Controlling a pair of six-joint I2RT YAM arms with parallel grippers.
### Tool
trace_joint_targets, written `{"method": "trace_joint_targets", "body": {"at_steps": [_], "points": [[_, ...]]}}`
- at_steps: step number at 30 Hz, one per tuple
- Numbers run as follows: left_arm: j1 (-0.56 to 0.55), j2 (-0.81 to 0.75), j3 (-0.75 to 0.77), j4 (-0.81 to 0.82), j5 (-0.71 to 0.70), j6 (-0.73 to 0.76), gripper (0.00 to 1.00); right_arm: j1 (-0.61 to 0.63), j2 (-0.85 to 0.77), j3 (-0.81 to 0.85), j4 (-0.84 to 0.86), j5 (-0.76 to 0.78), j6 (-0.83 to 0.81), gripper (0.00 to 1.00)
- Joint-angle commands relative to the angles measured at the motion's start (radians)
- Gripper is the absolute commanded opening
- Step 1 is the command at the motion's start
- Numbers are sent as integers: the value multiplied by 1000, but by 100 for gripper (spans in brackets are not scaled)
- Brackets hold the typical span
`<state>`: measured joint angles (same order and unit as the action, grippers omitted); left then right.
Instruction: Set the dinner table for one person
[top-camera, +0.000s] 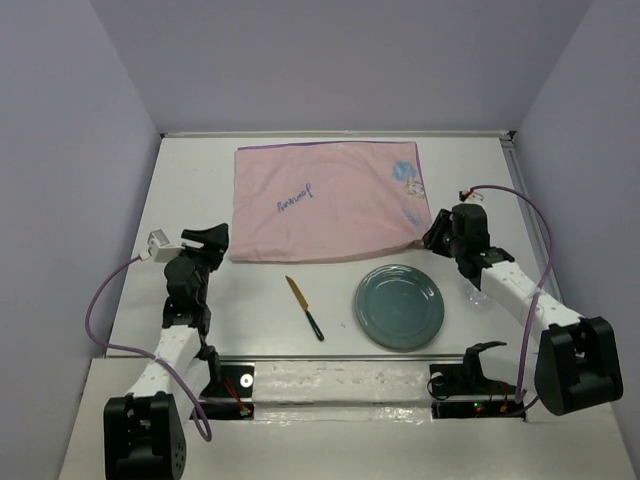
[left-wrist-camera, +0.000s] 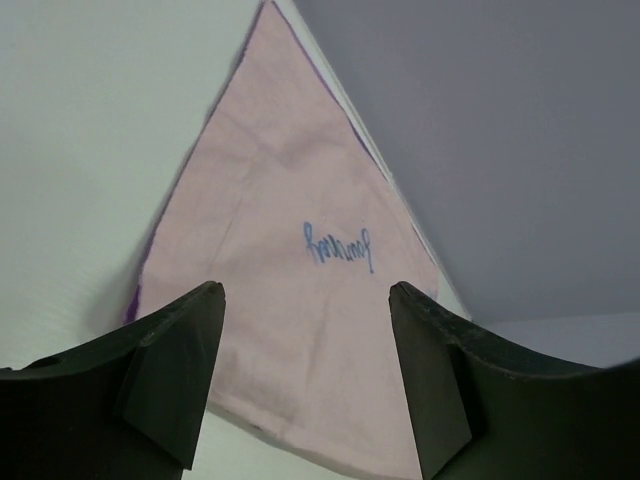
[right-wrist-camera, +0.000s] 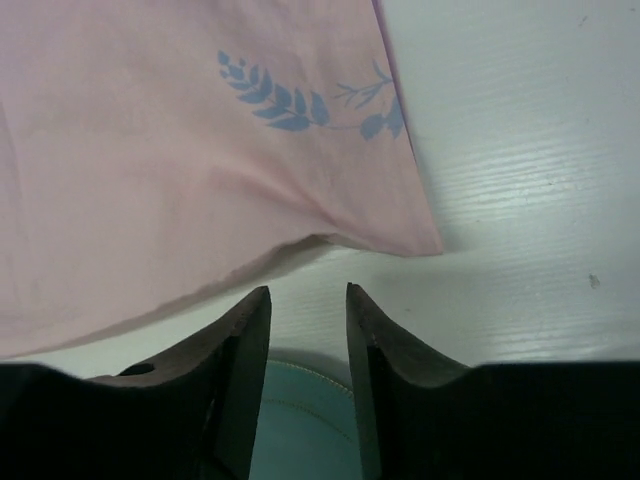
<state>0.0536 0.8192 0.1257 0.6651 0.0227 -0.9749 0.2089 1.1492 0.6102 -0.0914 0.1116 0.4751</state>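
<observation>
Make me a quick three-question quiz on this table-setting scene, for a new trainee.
1. True or false: the knife lies on the pink cloth.
2. What sits right of the knife on the table? A) a bowl B) a green plate C) a cup
3. Are the left gripper and the right gripper holding anything?

Key
1. False; it lies on the bare table, nearer than the cloth.
2. B, the green plate.
3. No; both are empty, at the cloth's near corners.

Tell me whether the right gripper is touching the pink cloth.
Apart. In the right wrist view, the right gripper is closing, and bare white dinner table shows between its fingertips and the pink cloth edge.
</observation>
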Motion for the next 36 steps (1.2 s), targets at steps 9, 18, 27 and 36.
{"method": "trace_joint_targets", "body": {"at_steps": [9, 18, 27, 36], "points": [[-215, 237, 150, -7, -73, 90, 74, -8, 296, 186, 78, -36, 3, 33], [-150, 452, 151, 39, -29, 61, 72, -8, 360, 42, 197, -144, 160, 12], [-61, 336, 80, 2, -52, 73, 72, -8, 212, 25, 177, -64, 123, 11], [-161, 141, 104, -126, -128, 142, 70, 125, 223, 123, 95, -53, 14, 47]]}}
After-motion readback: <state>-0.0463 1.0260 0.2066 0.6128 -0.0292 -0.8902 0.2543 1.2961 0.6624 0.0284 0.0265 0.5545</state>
